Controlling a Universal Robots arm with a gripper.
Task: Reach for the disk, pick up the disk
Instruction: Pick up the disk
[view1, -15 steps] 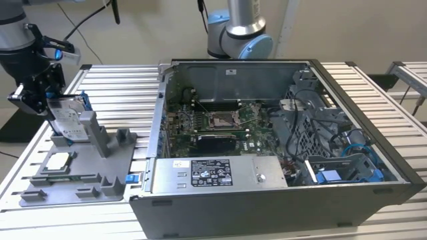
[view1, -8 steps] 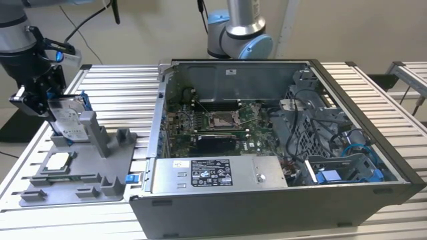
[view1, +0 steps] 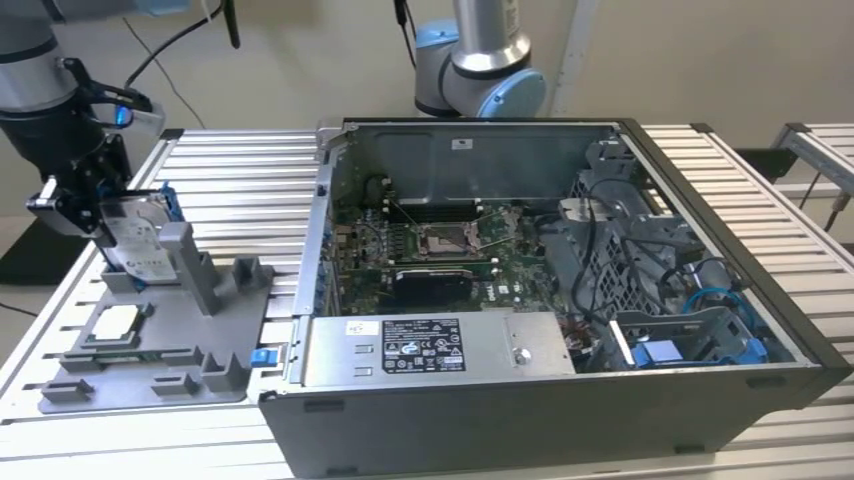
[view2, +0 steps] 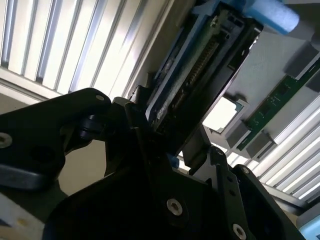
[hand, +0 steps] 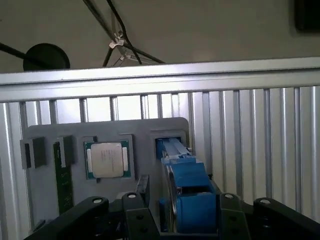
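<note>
Observed: end effector (view1: 96, 228) clenched on disk (view1: 139, 238), upright over grey fixture (view1: 174, 350) on desk (view1: 240, 160); disk's lower edge hidden behind fixture, seating indeterminate.

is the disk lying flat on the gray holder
No, in the exterior view the disk stands upright on its edge at the far end of the gray holder.

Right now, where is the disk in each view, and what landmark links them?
Exterior view: the disk stands upright on the gray fixture, at the exterior view's left.
Second wrist view: the disk edge-on, connector showing.
First wrist view: the disk edge-on, blue caddy facing.
Shared landmark: the square silver chip nearby.
</note>
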